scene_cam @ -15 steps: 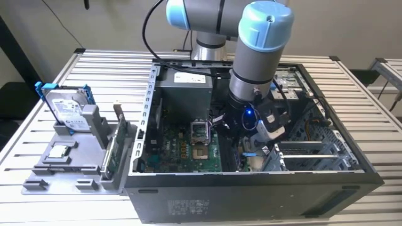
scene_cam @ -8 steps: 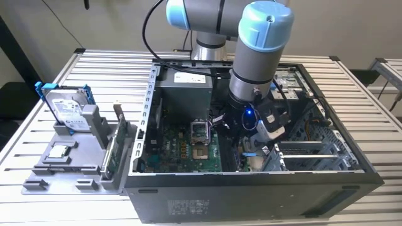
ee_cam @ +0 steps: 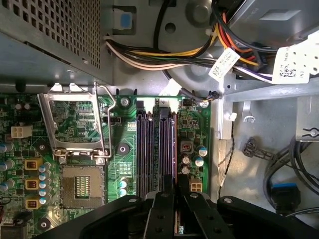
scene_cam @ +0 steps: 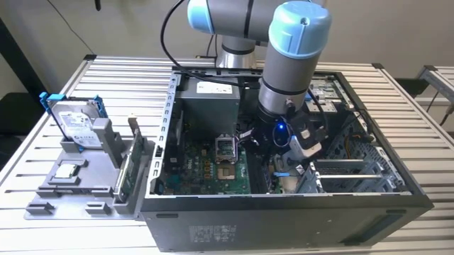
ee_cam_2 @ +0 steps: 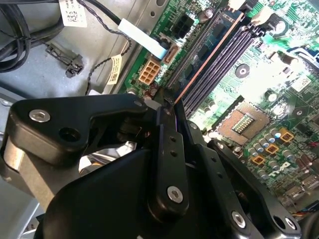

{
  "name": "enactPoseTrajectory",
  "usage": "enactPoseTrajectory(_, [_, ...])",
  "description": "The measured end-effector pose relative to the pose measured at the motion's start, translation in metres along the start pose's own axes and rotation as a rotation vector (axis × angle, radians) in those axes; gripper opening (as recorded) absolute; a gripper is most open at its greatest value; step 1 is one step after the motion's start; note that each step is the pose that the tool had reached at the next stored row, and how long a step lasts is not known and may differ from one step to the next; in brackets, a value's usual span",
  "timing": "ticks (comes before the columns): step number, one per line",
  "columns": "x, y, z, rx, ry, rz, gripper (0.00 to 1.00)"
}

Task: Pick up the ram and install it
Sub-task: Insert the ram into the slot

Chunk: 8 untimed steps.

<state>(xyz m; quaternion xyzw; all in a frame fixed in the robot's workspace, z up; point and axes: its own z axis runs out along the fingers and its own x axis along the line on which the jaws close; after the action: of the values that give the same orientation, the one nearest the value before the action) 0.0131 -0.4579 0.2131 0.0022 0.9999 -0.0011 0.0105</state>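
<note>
Lower centre, my hand (ee_cam: 175, 182) pinches the ram (ee_cam_2: 202, 50) at the memory slots (ee_cam: 149, 149); any tilt risks jamming its contacts.

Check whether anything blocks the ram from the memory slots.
Nothing visible does. The claw holds the ram right along the memory slots; the cables lie beyond the board's edge.

Grey arm (scene_cam: 287, 79) with pale blue joint caps reaches steeply down into open computer case (scene_cam: 248, 223), wrist (scene_cam: 280, 119) inside case walls. Black gripper (ee_cam: 175, 183) points at case floor, fingers (ee_cam_2: 167, 149) set nearly together, pinching ram (ee_cam_2: 209, 56) edge-on between tips
</note>
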Motion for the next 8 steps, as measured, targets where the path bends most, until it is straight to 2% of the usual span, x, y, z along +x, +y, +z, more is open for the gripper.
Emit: enactPoseTrajectory(8, [0.0003,0.0003,-0.0002,0.0004,-0.0017,0.000,0.15])
